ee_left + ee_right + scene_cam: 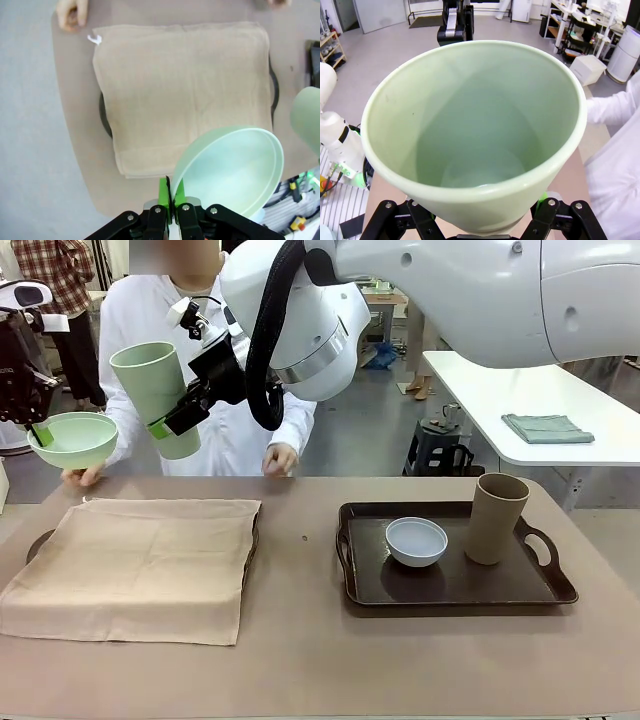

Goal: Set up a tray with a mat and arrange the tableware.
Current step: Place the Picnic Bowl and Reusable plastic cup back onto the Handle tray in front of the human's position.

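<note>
At the left edge of the front view, the mint green bowl [75,438] is held in the air above the far-left corner of the counter [300,660]. Its rim is pinched at its left side by the closed left tool [40,432]. Just right of it, the pale green cup [152,390] is gripped around its lower body by the right tool [168,426], mouth up and leaning left. Below both, a beige mat [135,565] is spread over a dark tray whose rim [38,542] peeks out. At centre right, a second tray [450,590] carries the pale bluish-white bowl [416,540], with the upright tan-brown cup [495,518] just beside it on the right. A person's hand [280,458] is rested on the far counter edge.
</note>
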